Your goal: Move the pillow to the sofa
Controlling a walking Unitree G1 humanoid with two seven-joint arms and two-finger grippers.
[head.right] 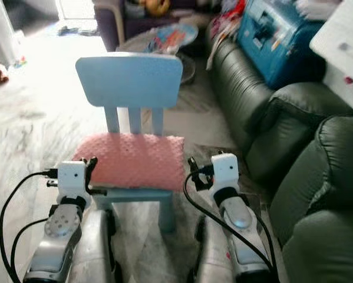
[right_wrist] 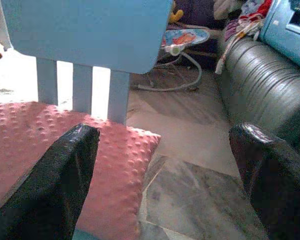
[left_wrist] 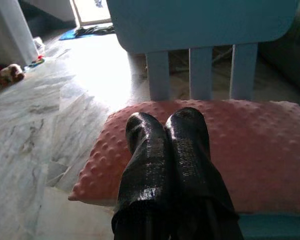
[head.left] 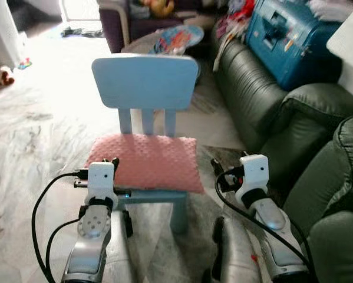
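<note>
A: From the head views, where is the pillow?

B: The pink pillow (head.left: pixel 144 161) lies flat on the seat of the light blue chair (head.left: pixel 145 81). The dark green sofa (head.left: pixel 264 112) stands just beside it on the robot's right. The left gripper (head.left: pixel 109 163) is at the pillow's near left corner and the right gripper (head.left: pixel 216 170) just off its right edge.

A: And the left wrist view?

B: The fingers (left_wrist: pixel 144 150) are pressed together over the pillow's front edge, holding nothing.

A: The right wrist?

B: Its fingers (right_wrist: pixel 74 150) are spread wide, one beside the pillow's corner, the other toward the sofa.

A: Risks?

B: I think a one-sided pinch could let the soft pillow sag and slip out, or a push could shift the light chair.
</note>
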